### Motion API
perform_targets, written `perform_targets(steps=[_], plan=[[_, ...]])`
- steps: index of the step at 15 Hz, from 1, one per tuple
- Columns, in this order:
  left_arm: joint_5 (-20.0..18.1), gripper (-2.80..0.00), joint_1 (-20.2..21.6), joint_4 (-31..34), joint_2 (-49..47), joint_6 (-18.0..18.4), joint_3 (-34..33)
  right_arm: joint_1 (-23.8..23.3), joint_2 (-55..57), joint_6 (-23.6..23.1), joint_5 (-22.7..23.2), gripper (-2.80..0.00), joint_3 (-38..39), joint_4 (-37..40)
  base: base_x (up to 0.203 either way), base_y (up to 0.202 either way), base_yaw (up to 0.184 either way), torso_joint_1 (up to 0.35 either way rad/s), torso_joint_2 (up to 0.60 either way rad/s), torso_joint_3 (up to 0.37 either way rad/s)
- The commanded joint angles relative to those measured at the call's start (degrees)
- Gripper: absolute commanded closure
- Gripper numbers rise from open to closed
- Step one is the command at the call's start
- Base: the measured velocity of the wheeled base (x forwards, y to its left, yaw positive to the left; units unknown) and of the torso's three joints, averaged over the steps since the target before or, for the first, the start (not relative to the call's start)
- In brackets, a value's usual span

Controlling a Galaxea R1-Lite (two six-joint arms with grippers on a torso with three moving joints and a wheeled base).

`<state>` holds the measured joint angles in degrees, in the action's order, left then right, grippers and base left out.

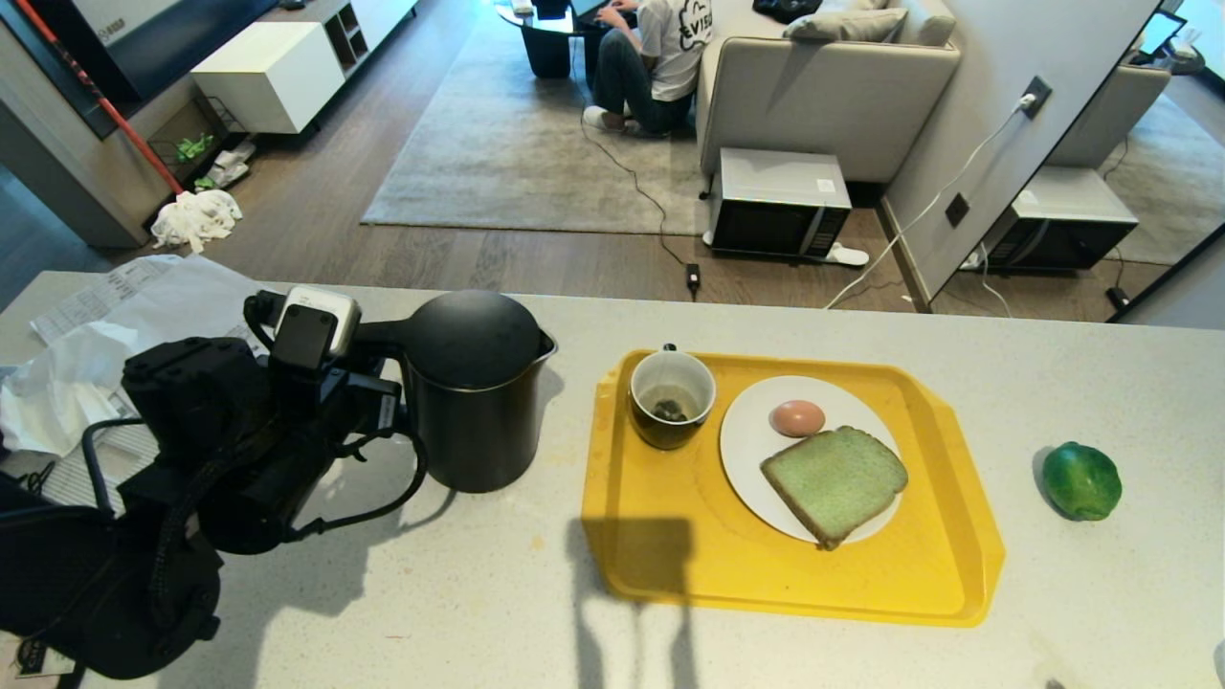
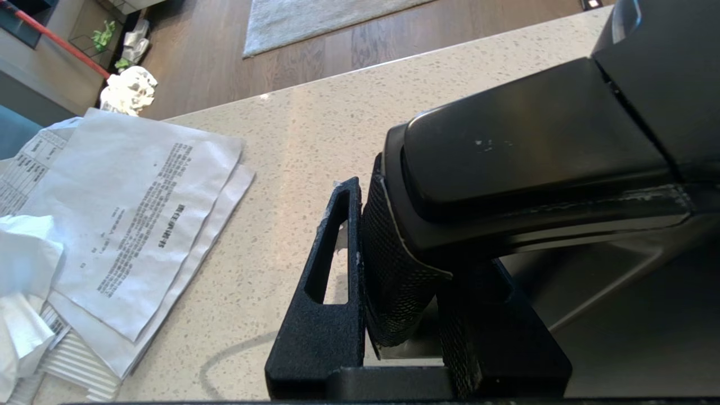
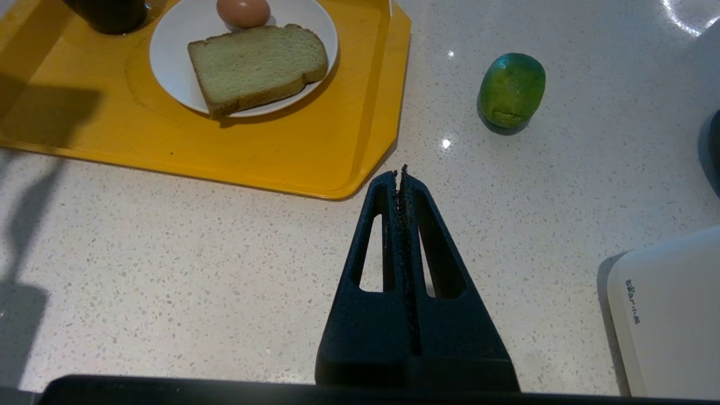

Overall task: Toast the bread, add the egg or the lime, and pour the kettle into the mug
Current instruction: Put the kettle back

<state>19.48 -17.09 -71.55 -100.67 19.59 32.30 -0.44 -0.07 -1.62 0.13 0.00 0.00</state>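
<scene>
— Left claw (image 2: pixel 402 292) is clamped on the loop handle of the tall matte black kettle (image 1: pixel 474 397), which stands on the pale speckled counter (image 1: pixel 478 593) just beside the yellow plastic tray (image 1: pixel 670 565).

— So it's the pouring step?

— I'd say that's done. Next it must let go of the handle. Right claw (image 3: pixel 403 183) hangs pressed together.

Open counter ahead of my shut right jaws

Tray (image 3: pixel 360 124) corner sits just ahead; lime (image 3: pixel 511 89) beyond it, bare counter (image 3: pixel 169 253) between and around.
</scene>
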Motion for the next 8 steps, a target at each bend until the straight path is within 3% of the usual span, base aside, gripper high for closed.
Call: perform_targets(steps=[1, 5, 8], plan=[[0.03, 0.00, 0.58, -0.51, 0.77, -0.11, -0.15, 0.00, 0.07, -0.05, 0.04, 0.00, 0.00, 0.00, 0.000, 0.000, 0.000, 0.000, 0.00, 0.000], [-2.69, 0.00, 1.88, -0.52, 1.19, -3.15, -1.89, 0.00, 0.07, -0.05, 0.04, 0.00, 0.00, 0.00, 0.000, 0.000, 0.000, 0.000, 0.00, 0.000], [-2.78, 0.00, 1.88, -0.44, 1.00, -3.24, -2.33, 0.00, 0.07, -0.05, 0.04, 0.00, 0.00, 0.00, 0.000, 0.000, 0.000, 0.000, 0.00, 0.000]])
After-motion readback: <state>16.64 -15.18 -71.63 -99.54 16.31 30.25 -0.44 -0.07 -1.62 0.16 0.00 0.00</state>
